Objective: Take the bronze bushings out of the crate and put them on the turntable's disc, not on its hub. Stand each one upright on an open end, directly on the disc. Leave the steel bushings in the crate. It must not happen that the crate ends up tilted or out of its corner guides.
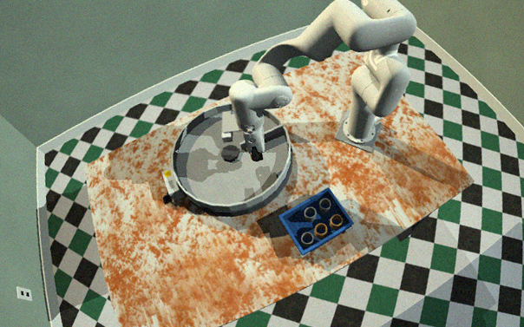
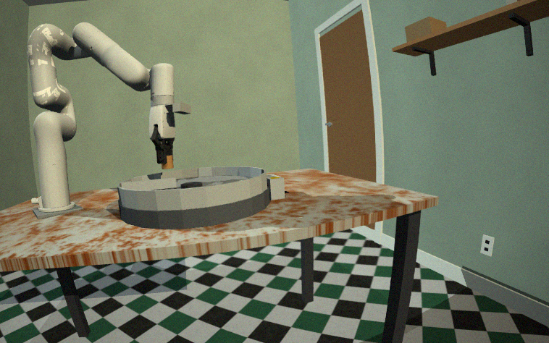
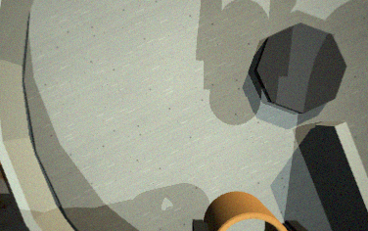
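Observation:
My gripper (image 2: 166,158) is shut on a bronze bushing (image 2: 167,162), held upright above the turntable's grey disc (image 1: 225,172), just right of the dark hub (image 1: 230,152). In the wrist view the bushing's orange rim (image 3: 244,212) shows at the bottom edge, with the disc (image 3: 132,113) below it and the hub (image 3: 299,69) at the upper right. In the overhead view the gripper (image 1: 254,153) is inside the turntable's rim. The blue crate (image 1: 314,224) lies on the table in front of the turntable. It holds two bronze bushings (image 1: 328,224) and three steel bushings (image 1: 309,214), all standing upright.
The turntable has a raised grey rim (image 2: 194,196) and a small box with a yellow label (image 1: 168,179) on its left side. The arm's base (image 1: 359,135) is bolted to the table to the right. A door and a shelf are on the far wall.

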`<act>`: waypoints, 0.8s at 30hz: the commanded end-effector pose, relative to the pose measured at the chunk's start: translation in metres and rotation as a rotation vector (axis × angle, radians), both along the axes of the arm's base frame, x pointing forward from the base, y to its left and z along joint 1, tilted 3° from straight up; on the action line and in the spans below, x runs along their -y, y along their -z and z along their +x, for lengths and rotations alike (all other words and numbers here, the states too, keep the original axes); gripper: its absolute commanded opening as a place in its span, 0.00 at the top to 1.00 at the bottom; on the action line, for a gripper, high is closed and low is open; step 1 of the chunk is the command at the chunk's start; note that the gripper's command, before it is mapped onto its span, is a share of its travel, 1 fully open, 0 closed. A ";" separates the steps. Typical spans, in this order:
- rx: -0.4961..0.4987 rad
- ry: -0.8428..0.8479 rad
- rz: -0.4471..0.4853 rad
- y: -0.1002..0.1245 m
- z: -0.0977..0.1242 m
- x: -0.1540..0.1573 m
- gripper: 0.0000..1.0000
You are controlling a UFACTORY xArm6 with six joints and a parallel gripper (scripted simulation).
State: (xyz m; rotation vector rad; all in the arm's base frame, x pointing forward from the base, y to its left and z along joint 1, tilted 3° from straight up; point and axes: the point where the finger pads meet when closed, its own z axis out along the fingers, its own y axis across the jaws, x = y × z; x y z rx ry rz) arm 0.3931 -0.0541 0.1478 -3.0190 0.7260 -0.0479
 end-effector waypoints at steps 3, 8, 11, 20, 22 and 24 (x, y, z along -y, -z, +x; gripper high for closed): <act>0.005 0.000 -0.001 0.012 0.002 0.001 1.00; 0.005 0.000 -0.001 0.012 0.002 0.001 1.00; 0.005 0.000 -0.001 0.012 0.002 0.001 1.00; 0.005 0.000 -0.001 0.015 0.003 0.000 1.00; 0.005 0.000 -0.001 0.017 0.003 0.000 1.00; 0.005 0.000 -0.001 0.020 0.003 0.000 1.00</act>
